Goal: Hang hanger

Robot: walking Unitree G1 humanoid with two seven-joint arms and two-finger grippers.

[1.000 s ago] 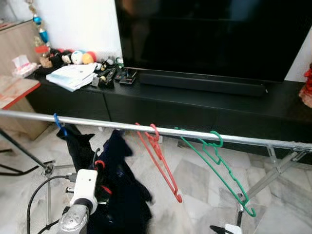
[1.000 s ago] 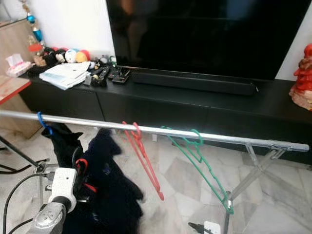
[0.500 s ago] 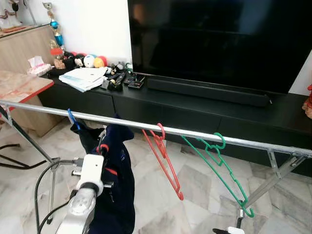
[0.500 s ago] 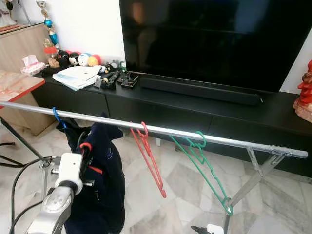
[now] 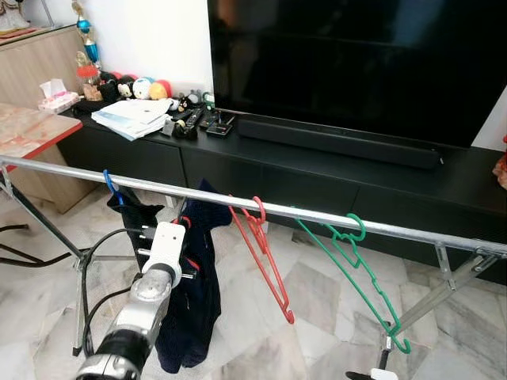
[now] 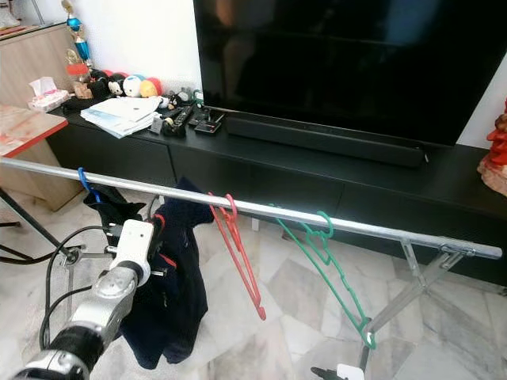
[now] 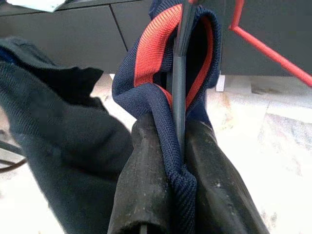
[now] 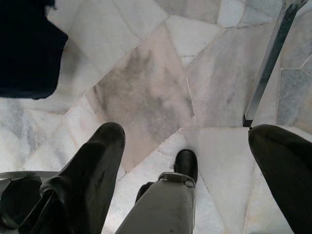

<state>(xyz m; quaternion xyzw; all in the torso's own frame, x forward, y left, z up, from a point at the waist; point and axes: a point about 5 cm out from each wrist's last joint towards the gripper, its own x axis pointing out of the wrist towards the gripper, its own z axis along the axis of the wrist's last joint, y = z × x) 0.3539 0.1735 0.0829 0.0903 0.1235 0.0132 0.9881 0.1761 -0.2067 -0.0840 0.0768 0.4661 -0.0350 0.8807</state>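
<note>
Lifting is your move now: in the left eye view your left gripper (image 5: pixel 184 237) sits just under the silver rail (image 5: pixel 317 215), clamped on the navy garment (image 5: pixel 194 293) and the hanger inside its collar. You need the hook above the rail before you ease down, in the gap between the blue hanger (image 5: pixel 111 187) and the red hanger (image 5: pixel 265 257); I judge that gap tight, so keep off the red one. Count on the rail: one blue with a dark garment (image 5: pixel 136 218), one red bare, one green hanger (image 5: pixel 360 277) bare — three hung, one in hand.

Right eye view: same scene, the navy collar touches or nearly touches the rail; cannot tell whether the hook is over it.

Left wrist view: fingers (image 7: pixel 141 195) pinched narrow on the red-lined collar (image 7: pixel 161 63), with a dark hanger stem (image 7: pixel 179 87) between them.

Right wrist view: right gripper (image 8: pixel 185 170) hangs idle over the marble floor (image 8: pixel 146 87), fingers spread wide, holding nothing.
</note>
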